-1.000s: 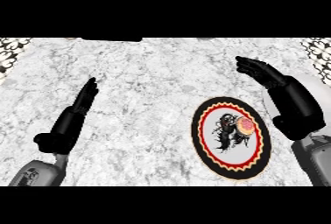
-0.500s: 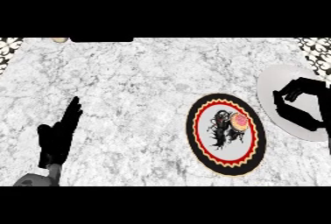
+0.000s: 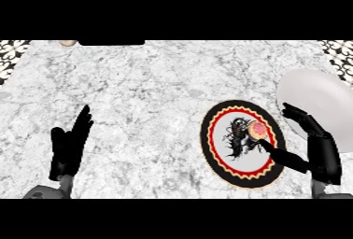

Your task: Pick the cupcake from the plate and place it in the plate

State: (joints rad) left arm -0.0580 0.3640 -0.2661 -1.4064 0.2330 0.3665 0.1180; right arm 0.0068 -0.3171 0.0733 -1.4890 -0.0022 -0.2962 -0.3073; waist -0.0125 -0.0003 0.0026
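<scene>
Our right hand (image 3: 319,149), fingers open, hovers beside the cupcake (image 3: 257,130); likely light and soft, best pinched low at its sides.

A grey-white marbled counter (image 3: 151,93) fills the view, patterned black-and-white tiles (image 3: 14,49) at its far corners.
</scene>
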